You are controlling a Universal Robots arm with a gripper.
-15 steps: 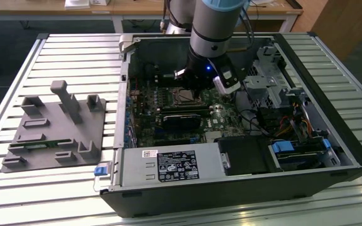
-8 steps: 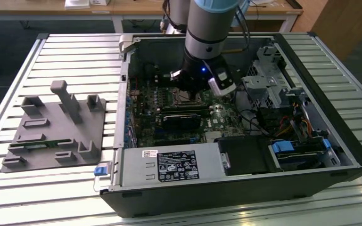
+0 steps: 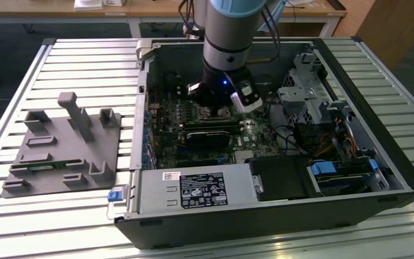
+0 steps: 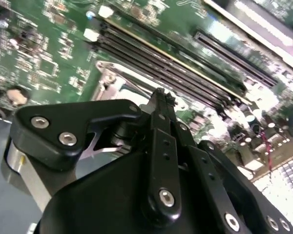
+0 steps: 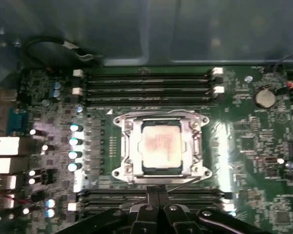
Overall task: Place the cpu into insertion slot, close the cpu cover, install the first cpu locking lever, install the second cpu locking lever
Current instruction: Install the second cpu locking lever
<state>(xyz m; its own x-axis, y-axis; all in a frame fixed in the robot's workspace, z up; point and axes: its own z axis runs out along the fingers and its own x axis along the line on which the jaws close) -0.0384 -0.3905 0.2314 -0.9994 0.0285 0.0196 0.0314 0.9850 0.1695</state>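
Since the black two-fingered gripper (image 5: 158, 194) shows its fingertips pressed together with nothing seen between them, it is judged to be pushing rather than carrying. In the first wrist view it is poised at the near edge of the socket, just beside a thin silvery wire lever (image 5: 185, 182) that lies slanted along that edge.

Just beyond, the thin silvery metal square-framed cpu cover (image 5: 128, 146) is seen lying flat. Through its window the small, flat, pale beige-silver cpu (image 5: 161, 146) is seen seated squarely in the dark, metal-rimmed insertion slot (image 5: 161, 169). Placing and covering are therefore taken as done, and a locking lever is judged to be the step in hand. Whether that lever is latched cannot be told.

Work on the lever is judged to call for a steady push down and sideways under its catch, without slipping onto the green circuit board (image 5: 244, 136). Farther off, long black memory slots (image 5: 146, 90) are ranged, and the open grey computer case (image 3: 264, 226) surrounds everything.
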